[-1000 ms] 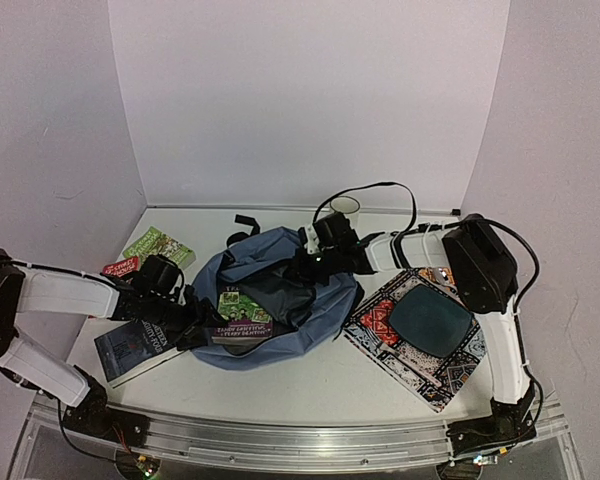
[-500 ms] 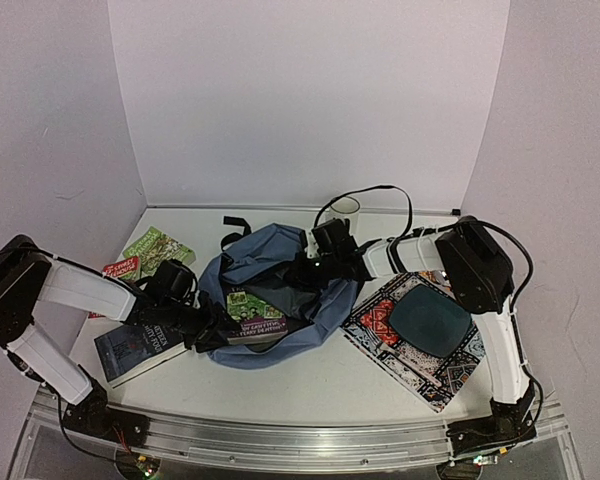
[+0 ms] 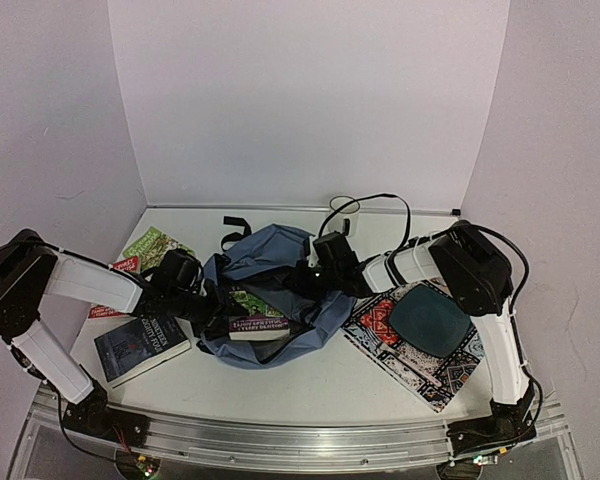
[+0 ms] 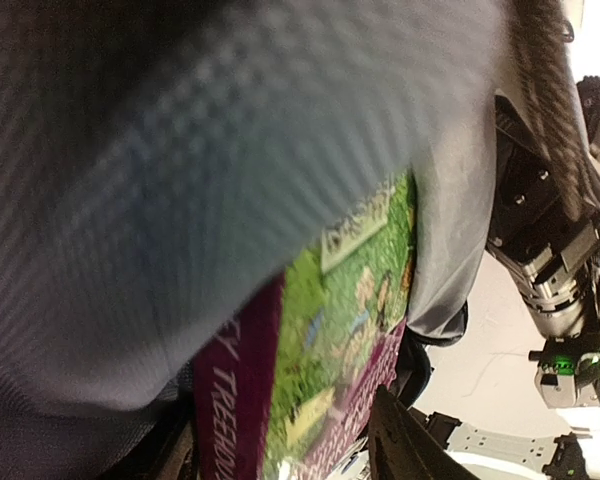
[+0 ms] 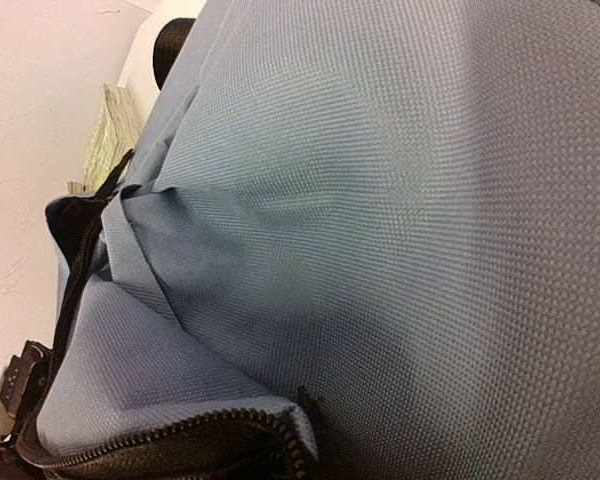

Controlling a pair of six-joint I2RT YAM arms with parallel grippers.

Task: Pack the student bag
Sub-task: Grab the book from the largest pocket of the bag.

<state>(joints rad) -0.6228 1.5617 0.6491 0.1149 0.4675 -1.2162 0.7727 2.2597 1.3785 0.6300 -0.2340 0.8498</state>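
Now left jaws grip a green book (image 3: 252, 304) in the blue bag's (image 3: 268, 250) mouth; right jaws closed at its rim.

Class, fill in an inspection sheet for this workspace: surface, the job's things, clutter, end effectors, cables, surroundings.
Surface: white table, no spills seen.
Job's things: blue bag lying open mid-table, with a green-and-purple book partly inside its mouth.
Clutter: dark book, green book and red booklet on the left; patterned mat with a teal pad on it on the right.
End effectors: left end effector at the bag's mouth, appears to grip the green-and-purple book. Right end effector shut at the bag's rim; whether it pinches fabric cannot be told.
Cables: black cable loops above the right arm.
Surroundings: plain pale walls, nothing else seen.
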